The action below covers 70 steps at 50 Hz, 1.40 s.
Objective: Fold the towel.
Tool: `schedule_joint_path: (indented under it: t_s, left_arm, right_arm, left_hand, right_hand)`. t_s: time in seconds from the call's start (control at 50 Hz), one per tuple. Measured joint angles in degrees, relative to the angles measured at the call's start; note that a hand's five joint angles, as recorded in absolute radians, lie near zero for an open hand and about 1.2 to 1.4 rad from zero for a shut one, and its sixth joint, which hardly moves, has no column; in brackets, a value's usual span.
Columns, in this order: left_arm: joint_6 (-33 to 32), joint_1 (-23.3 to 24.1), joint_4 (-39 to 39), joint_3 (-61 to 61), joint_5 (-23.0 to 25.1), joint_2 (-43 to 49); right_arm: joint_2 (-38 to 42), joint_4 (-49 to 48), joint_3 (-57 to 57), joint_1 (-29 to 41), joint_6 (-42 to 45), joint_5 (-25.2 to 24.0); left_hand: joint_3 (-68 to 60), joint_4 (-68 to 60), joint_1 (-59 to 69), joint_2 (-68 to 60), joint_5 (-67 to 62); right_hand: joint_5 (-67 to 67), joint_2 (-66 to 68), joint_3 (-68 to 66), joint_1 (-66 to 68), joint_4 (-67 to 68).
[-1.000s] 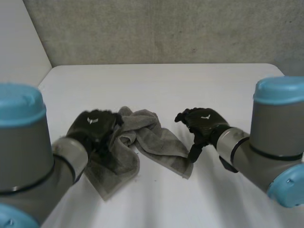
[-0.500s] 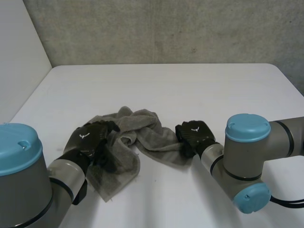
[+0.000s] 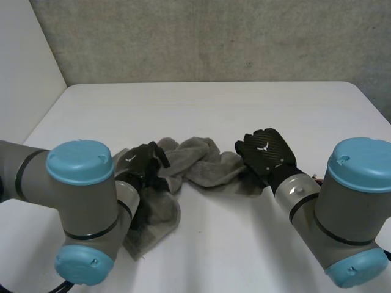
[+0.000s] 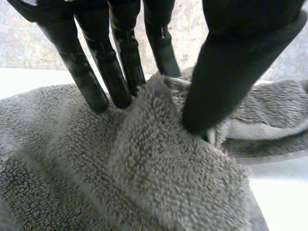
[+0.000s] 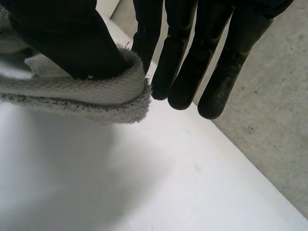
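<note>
A smooth white table with a rounded far edge fills the foreground; a few faint dark specks mark its surface. Behind it stands a rough grey concrete wall, mottled and lightly pitted. A plain white wall panel borders the table's left side.

The towel lies bunched on the table, near the front; the left hand is on its left part, a ridge of cloth between thumb and fingers; the right hand is at its right end, the edge between thumb and fingers.
</note>
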<state>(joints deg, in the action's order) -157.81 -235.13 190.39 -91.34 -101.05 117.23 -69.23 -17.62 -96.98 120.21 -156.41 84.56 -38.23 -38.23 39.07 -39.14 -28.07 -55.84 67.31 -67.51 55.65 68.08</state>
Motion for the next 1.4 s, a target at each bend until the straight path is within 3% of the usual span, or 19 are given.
schedule_joint_path:
  t_s: [0.02, 0.12, 0.34, 0.36, 0.52, 0.58, 0.66, 0.7, 0.72, 0.74, 0.9, 0.98, 1.18, 1.4]
  left_arm:
    - [-0.3, 0.1, 0.0, 1.0, -0.4, 1.2]
    - [-1.9, -0.1, -0.4, 0.8, -1.1, 0.7]
    - [-11.9, -0.6, -2.1, -3.6, 0.0, -5.7]
    - [-16.8, -0.9, -2.6, -4.4, 1.2, -6.6]
    - [-30.9, -3.3, -4.1, -4.3, 4.8, -5.8]
    - [-38.6, -5.2, -4.3, -1.8, 5.6, -3.7]
    - [-47.3, -7.3, -3.4, 4.0, 6.3, -1.4]
    - [-47.3, -7.3, -3.4, 4.0, 6.3, -1.4]
    - [-49.3, -7.8, -2.8, 6.1, 6.5, -1.0]
    - [-54.5, -8.9, 0.2, 14.7, 7.8, -0.4]
    - [-56.3, -9.4, 11.0, 30.4, 11.7, -3.1]
    - [-55.6, -9.4, 13.9, 31.7, 12.1, -4.5]
    - [-50.9, -9.4, 14.3, 14.5, 12.2, -6.1]
    - [-50.2, -7.8, 15.1, -6.6, 12.7, -3.5]
  right_arm:
    - [-0.4, 0.3, -0.9, -0.2, 3.0, 0.1]
    - [-1.0, 1.7, -1.3, -2.7, 9.0, 0.3]
    - [-3.2, 9.0, 0.5, -9.2, 19.1, 0.5]
    - [-3.2, 10.6, 1.2, -9.5, 19.8, 0.5]
    - [-0.3, 22.6, 7.0, -9.5, 21.3, 0.1]
    - [3.5, 27.4, 13.9, -9.3, 22.5, 0.1]
    - [5.8, 26.4, 22.5, -9.2, 22.6, 0.2]
    - [5.8, 26.4, 22.5, -9.2, 22.6, 0.2]
    - [6.1, 25.0, 24.9, -9.2, 22.4, 0.3]
    - [6.2, 16.8, 32.9, -9.2, 20.9, 0.9]
    - [2.6, -10.2, 40.3, -9.7, 15.7, 2.7]
    - [1.6, -13.9, 39.2, -9.7, 14.7, 2.7]
    - [0.9, -5.1, 27.2, -9.9, 14.2, -0.1]
    - [2.2, 7.9, 14.1, -10.4, 14.2, -2.4]
  left_hand:
    - [-14.6, -14.6, 13.3, -13.7, -13.8]
    - [-26.6, -26.7, 24.2, -25.8, -26.2]
    - [-30.7, -31.1, 27.5, -30.1, -30.2]
    - [-30.9, -31.3, 27.5, -30.2, -30.2]
    - [-31.1, -31.4, 27.5, -30.3, -30.4]
    - [-31.1, -31.5, 27.7, -30.3, -30.4]
    - [-31.2, -31.5, 27.7, -30.3, -30.4]
    - [-31.2, -31.5, 27.7, -30.3, -30.4]
    - [-31.2, -31.5, 27.7, -30.3, -30.4]
    - [-31.2, -31.5, 27.7, -30.3, -30.4]
    - [-31.2, -31.5, 27.7, -30.3, -30.4]
    - [-31.3, -31.5, 27.7, -30.4, -30.5]
    - [-29.4, -29.3, 27.7, -28.5, -30.3]
    - [-25.4, -25.4, 24.8, -24.4, -25.8]
  right_hand:
    - [0.0, 0.0, 0.0, 0.0, 0.0]
    - [0.0, 0.0, -0.3, 0.0, 0.1]
    - [0.0, 0.0, -0.3, 0.0, 0.3]
    - [0.0, 0.0, -0.3, 0.0, 0.3]
    - [-0.2, 0.0, -0.3, 0.0, 0.3]
    - [-0.3, 0.0, -0.3, 0.0, 0.3]
    - [-0.3, 0.3, -0.3, 0.0, 0.3]
    - [-0.3, 0.3, -0.3, 0.0, 0.3]
    - [-0.3, 0.3, -0.3, 0.0, 0.3]
    - [-0.3, 0.3, -0.3, 0.0, 0.3]
    - [-0.3, 0.3, -0.3, 0.0, 0.3]
    - [-0.4, 0.3, -0.3, 0.0, 0.3]
    - [-0.5, 0.3, -0.3, 0.0, 0.3]
    - [-0.5, 0.3, -0.3, 0.0, 0.3]
